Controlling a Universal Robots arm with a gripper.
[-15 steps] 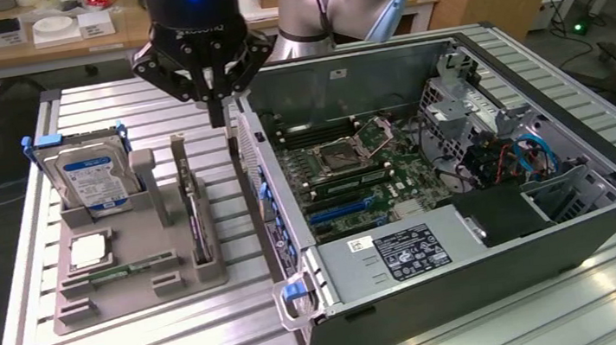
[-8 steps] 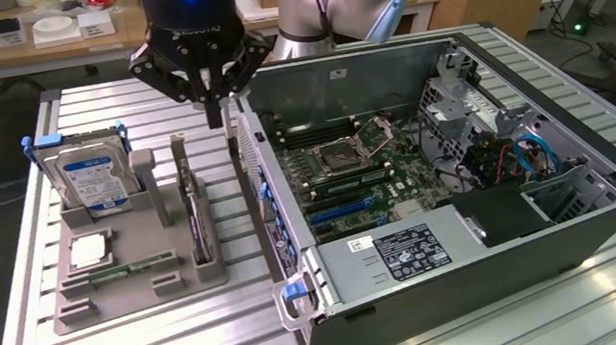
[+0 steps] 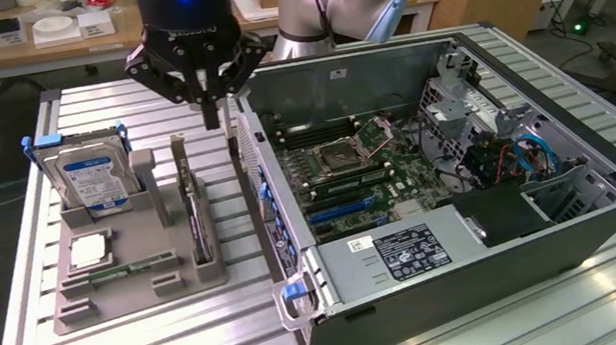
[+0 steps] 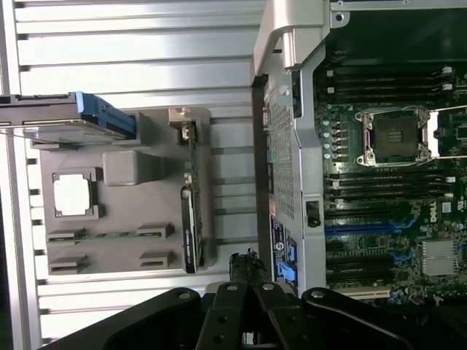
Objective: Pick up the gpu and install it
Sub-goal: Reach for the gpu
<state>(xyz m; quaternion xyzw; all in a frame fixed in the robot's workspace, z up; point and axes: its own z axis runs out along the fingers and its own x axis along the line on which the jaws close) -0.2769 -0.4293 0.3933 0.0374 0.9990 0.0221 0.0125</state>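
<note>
Hovering clenched on nothing, the gripper is hanging between the tray and the open case — the gpu is standing on edge in that tray, so I'm reckoning centring squarely over its top edge matters most.

Exterior oblique, wrist straight down (sharing tray)

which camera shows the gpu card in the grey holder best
The exterior view: the thin black gpu card stands upright on edge in the grey plastic holder, its side and pale bracket showing. The wrist view looks down on its narrow top edge.
</note>
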